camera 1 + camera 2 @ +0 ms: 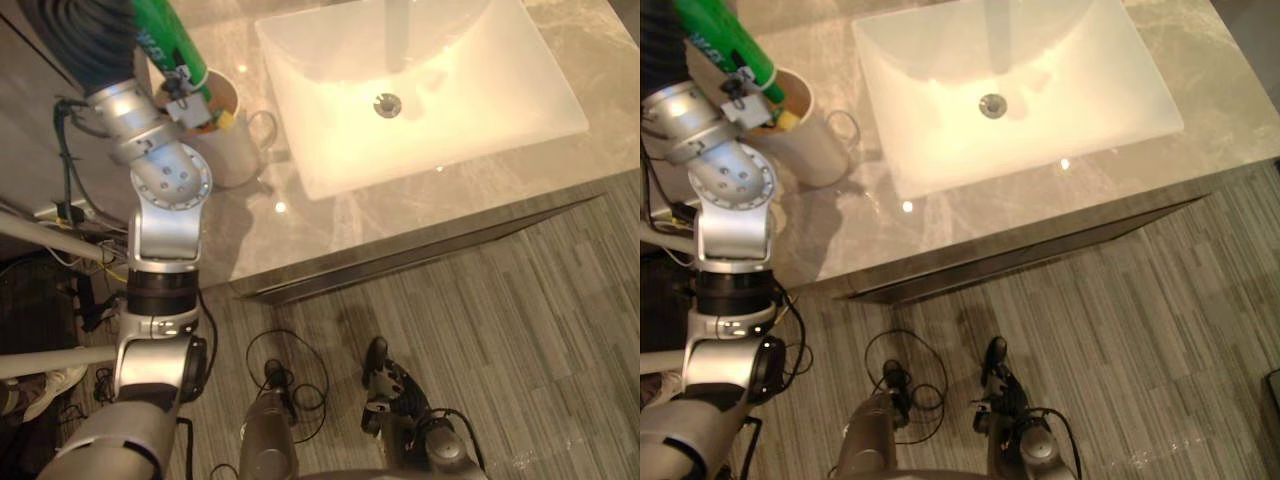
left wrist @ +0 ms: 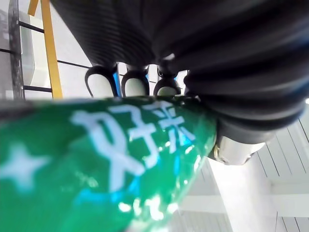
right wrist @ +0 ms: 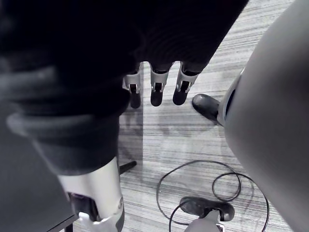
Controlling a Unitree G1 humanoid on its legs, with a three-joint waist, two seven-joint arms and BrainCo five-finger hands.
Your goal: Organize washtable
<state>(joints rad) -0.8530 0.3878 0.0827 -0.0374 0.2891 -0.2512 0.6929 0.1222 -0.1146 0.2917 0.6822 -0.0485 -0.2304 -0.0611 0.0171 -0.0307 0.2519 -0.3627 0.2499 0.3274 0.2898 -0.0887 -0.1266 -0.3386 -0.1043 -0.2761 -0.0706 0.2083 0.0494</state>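
Left hand — fingers curled round tube, its lower end at mug mouth, left of sink. Right hand — fingers straight, empty, above floor

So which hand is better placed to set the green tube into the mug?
The left hand: its fingers curl round the green tube, whose lower end is over the mug. The right hand hangs open, low above the floor.

We see a silver-grey left arm, its round joint ringed with small screws, and a black band further along. The left hand and right hand wear dark ribbed covers. The fingers are silver and dark-tipped.
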